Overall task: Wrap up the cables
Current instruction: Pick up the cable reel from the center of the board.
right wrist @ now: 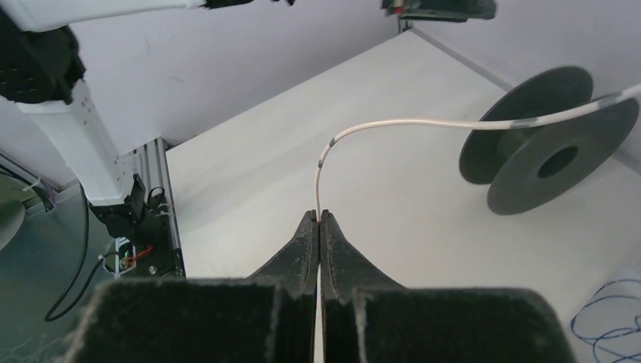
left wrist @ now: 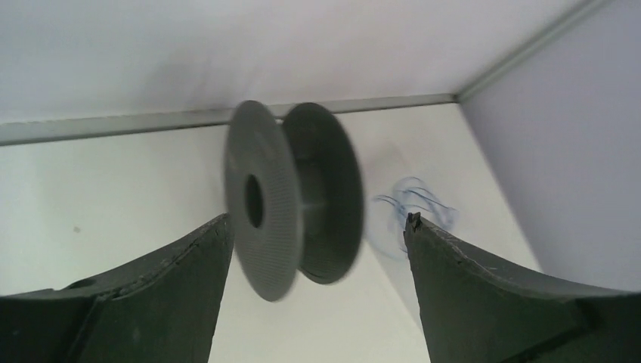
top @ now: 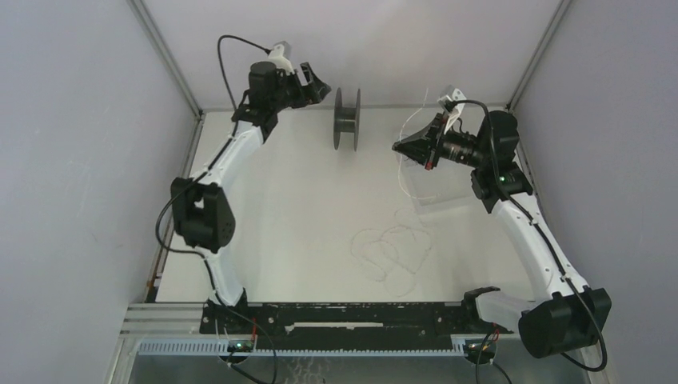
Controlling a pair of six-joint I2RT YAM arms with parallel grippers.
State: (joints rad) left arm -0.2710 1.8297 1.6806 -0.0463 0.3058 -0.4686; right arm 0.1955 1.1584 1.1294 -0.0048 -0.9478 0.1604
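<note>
Right claw (right wrist: 320,219) is clenched tight on the white cable (right wrist: 408,121). The cord comes straight out from between the tips, bends over and runs across in front of the black spool (right wrist: 552,144). The rest of it lies in loose loops on the surface (top: 304,208), near the middle and a bit to the right, well apart from the spool. That claw points left at the spool, with the right wall close behind its wrist, so all of its room is on the left side. The right arm climbs along the right edge of the surface and folds inward at the top. Left claw (left wrist: 317,219) is released, fingers spread wide. The spool stands on its rim just past them and looks blurry in that wrist view, so I can't tell if a finger touches it. It sits near the far edge with the back wall just behind, so it's pretty cramped there. The left arm runs up the left edge, elbow out toward the wall, wrist turned right. A tangle of blue wire (left wrist: 412,204) lies past the spool, well short of the right wall.
</note>
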